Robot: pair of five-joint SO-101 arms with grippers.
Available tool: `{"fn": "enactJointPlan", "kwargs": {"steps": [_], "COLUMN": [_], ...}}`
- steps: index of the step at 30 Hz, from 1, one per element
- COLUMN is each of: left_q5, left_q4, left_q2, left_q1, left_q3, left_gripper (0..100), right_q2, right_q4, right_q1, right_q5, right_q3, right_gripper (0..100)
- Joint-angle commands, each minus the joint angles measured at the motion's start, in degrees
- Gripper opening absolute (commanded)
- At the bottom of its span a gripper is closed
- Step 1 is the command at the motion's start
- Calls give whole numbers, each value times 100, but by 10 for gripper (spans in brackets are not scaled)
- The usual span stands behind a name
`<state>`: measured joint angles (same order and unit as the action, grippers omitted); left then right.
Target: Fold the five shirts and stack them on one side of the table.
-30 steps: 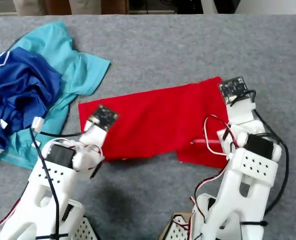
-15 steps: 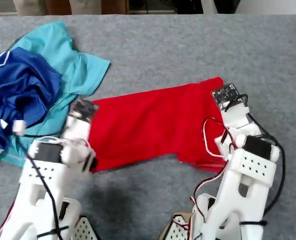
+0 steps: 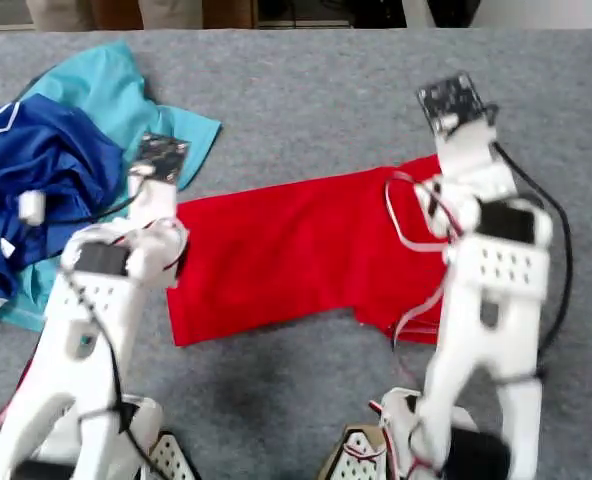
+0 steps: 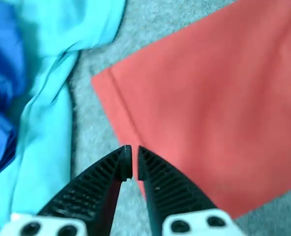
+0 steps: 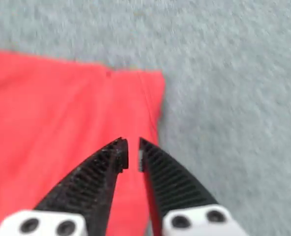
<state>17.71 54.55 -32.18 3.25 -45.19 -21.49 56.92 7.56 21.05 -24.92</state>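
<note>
Lying across the middle of the grey table (image 3: 326, 90), the red shirt (image 3: 296, 255) is folded into a long band, its right end a little farther away than its left. A shorter flap of it juts toward the near side at the right. Off at the far left sits the turquoise shirt (image 3: 151, 115), rumpled and partly spread, with the blue shirt (image 3: 46, 170) heaped on top of it; a strip of bare table separates the turquoise cloth from the red band's left end.

From where I stand, the left arm (image 3: 106, 290) rises from the near left and leans over that left end. Its wrist view shows the left gripper (image 4: 134, 160) hanging just above the red shirt's left edge, right where cloth meets table. Its jaws are drawn nearly together with only a thin slit between them and nothing in it.

The right arm (image 3: 486, 260) stands tall at the near right, reaching past the band's right end. The right gripper (image 5: 133, 152) hangs above the red shirt's far right corner, close to its edge, its jaws likewise narrowed to a slit and holding nothing.
</note>
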Motion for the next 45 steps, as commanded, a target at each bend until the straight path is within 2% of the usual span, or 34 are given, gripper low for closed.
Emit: {"fn": "enactJointPlan", "kwargs": {"steps": [1, 6, 9, 15, 21, 26, 31, 36, 40, 45], "left_q5": [-123, -879, -1073, -1090, -1090, -1064, -1037, -580, -475, -299], "left_q4": [-255, -352, -316, 677, 1530, 2198, 3103, 3921, 4273, 4246], "left_q2": [1174, 2844, 3864, 5516, 6527, 6774, 6651, 5965, 5130, 3952], "left_q1": [53, -343, -624, -791, -791, -747, -774, -730, -730, -721], "left_q3": [853, 1978, 2673, 4308, 5960, 6998, 7956, 8308, 8281, 7253], "left_gripper": [19, 19, 19, 19, 19, 18, 18, 18, 18, 18], "right_q2": [1262, 3099, 4110, 5842, 6413, 6360, 5974, 5393, 4655, 3459], "right_q4": [-220, -299, -510, -440, 633, 1662, 3068, 4571, 4545, 4510], "right_q1": [-251, -224, -57, 532, 716, 716, 673, 690, 980, 963], "right_q5": [-149, -255, -343, -343, -308, -273, 527, 2057, 2866, 3974], "right_q3": [1042, 2167, 2800, 4189, 5578, 6527, 7556, 8189, 7547, 5429], "right_gripper": [9, 9, 9, 9, 9, 9, 9, 9, 9, 12]}}
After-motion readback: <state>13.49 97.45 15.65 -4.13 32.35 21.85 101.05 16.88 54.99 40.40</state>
